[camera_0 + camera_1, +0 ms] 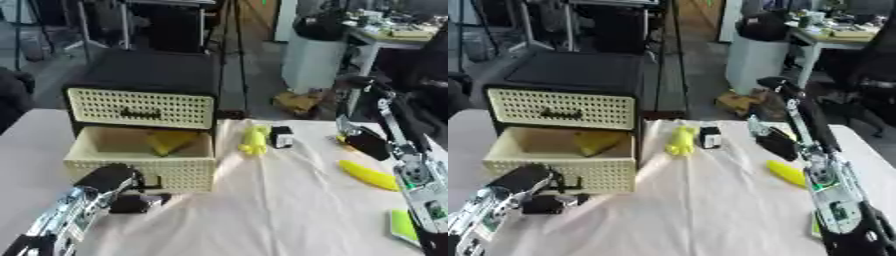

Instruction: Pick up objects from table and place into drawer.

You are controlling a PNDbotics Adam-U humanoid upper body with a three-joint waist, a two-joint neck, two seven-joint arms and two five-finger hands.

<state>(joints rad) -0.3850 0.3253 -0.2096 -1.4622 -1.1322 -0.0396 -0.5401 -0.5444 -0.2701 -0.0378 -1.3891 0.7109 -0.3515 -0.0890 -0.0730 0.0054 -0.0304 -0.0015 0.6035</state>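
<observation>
A cluttered workshop floor lies behind a table draped in a pale cloth. At its far left stands a black drawer unit with cream perforated fronts; its lower drawer is pulled out and holds a yellow object. Just right of the drawer lie a yellow-green toy and a small black-and-white box. Further right lies a banana. The left hand rests before the drawer; whether its fingers are curled cannot be told. The right hand sits beyond the banana, its fingers likewise unclear.
</observation>
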